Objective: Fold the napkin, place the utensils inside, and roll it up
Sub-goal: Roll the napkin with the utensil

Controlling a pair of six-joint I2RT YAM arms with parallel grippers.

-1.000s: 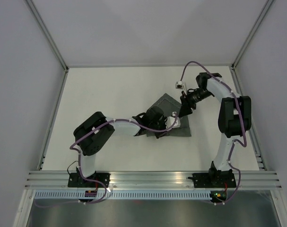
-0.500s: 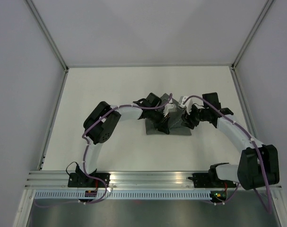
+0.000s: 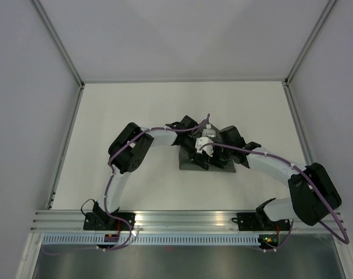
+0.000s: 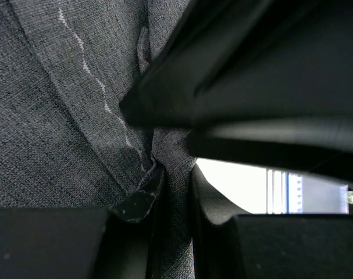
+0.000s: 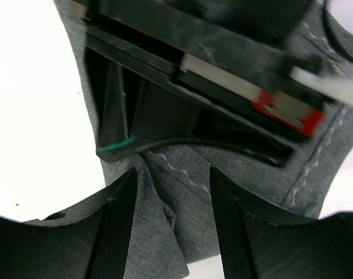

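Note:
The dark grey napkin [image 3: 188, 165] lies bunched at the middle of the table, mostly covered by both grippers. My left gripper [image 3: 198, 157] is shut on a raised fold of the napkin [image 4: 48, 116]; in the left wrist view the cloth is pinched between its fingers [image 4: 140, 200]. My right gripper [image 3: 217, 156] is right beside it, open, its jaws [image 5: 173, 218] straddling a crease of the napkin [image 5: 252, 174] without touching. The left gripper's body [image 5: 193, 110] fills the upper half of the right wrist view. No utensils are in view.
The white table [image 3: 124, 116] extends all round the napkin, closed in by pale walls at the back and sides. An aluminium rail [image 3: 188, 220] runs along the near edge between the arm bases. The two arms crowd each other over the napkin.
The right arm has moved a little toward the near edge and down over the napkin and now sits against the left gripper. The left gripper shifted slightly back and right, still holding the fold.

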